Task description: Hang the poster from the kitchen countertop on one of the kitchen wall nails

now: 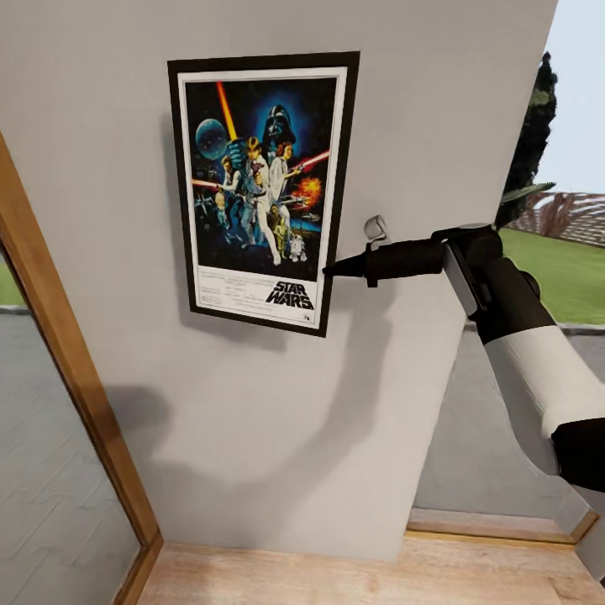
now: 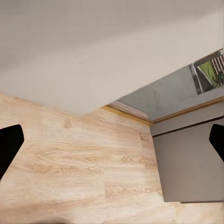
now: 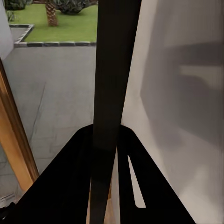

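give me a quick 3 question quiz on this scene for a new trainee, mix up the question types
1. True or false: the poster is lying flat on the wooden floor.
2. Multiple choice: where do the right gripper jaws hold the poster? A) its top edge B) its right edge near the lower corner C) its left edge
3. Fill in: in the left wrist view, the left gripper's fingertips sit far apart with ____ between them.

Key
1. False: it is held up in front of the off-white wall, slightly tilted.
2. B
3. Nothing: its jaws are open and empty, over the wooden floor.
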